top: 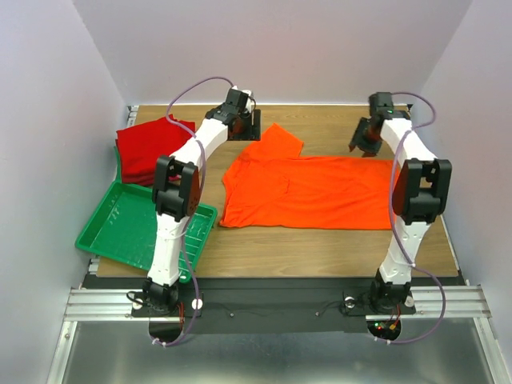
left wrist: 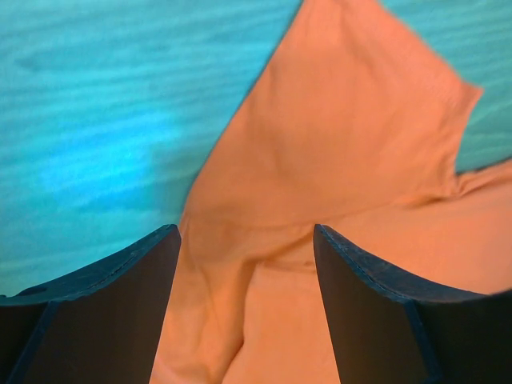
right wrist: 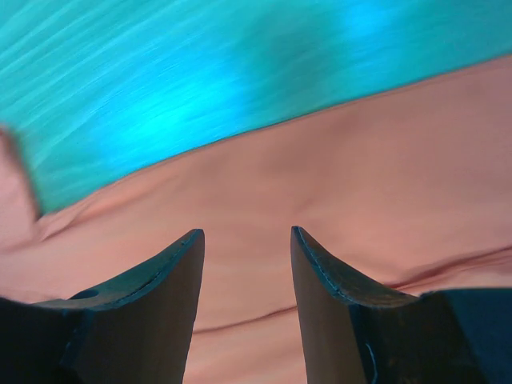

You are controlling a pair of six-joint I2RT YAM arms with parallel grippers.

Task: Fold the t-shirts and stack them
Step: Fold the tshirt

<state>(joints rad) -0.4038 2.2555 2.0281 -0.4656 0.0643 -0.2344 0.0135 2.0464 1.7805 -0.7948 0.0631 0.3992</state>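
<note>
The orange t-shirt (top: pixel 312 192) lies flat in the middle of the wooden table (top: pixel 320 244). Its body runs left to right, and its collar end is toward the left. One short sleeve (top: pixel 278 142) points toward the far edge. The cloth is mostly smooth, with a few soft creases where the sleeve joins the body (these show best in the left wrist view).

The deep red t-shirts (top: pixel 150 148) sit at the far left of the table as a flat folded pile, well apart from the orange one.

The left gripper (left wrist: pixel 244 234) hangs over the sleeve near the shirt's far-left part. Its claw is released, with the two dark fingers (left wrist: pixel 120 296) spread wide and nothing between them. The right gripper (right wrist: pixel 246 230) hangs over the shirt's far edge at the right end. Its claw is also released, less widely. The cloth shows through the gap below and is not pinched.

A green plastic grid tray (top: pixel 120 218) rests at the near left, just in front of the red pile. One of its corners passes under the left arm.
</note>
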